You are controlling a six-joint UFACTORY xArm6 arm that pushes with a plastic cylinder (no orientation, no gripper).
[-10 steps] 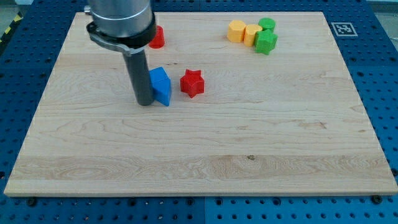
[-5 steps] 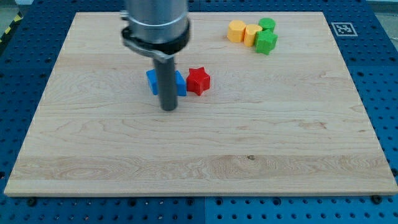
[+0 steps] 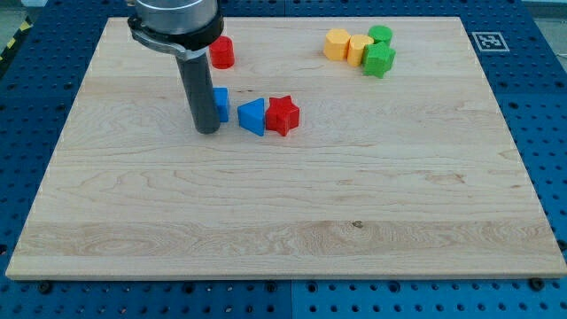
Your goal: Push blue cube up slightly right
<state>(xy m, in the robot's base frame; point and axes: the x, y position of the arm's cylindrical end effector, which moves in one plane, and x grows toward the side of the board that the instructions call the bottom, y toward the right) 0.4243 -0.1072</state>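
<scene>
The blue cube (image 3: 220, 103) sits left of centre near the view's top, partly hidden behind my rod. My tip (image 3: 207, 130) rests on the board just below and left of the cube, touching or nearly touching it. A blue triangular block (image 3: 252, 117) lies to the cube's right, apart from it, and touches a red star block (image 3: 283, 115) on its right.
A red cylinder (image 3: 221, 53) stands above the cube, near the board's top edge. At the top right a cluster holds a yellow hexagon block (image 3: 337, 42), a yellow heart block, a green cylinder (image 3: 380, 35) and a green star-like block (image 3: 379, 60).
My tip has moved left, from below the two blue blocks to the cube's lower left. The blue cube and the blue triangle now lie apart.
</scene>
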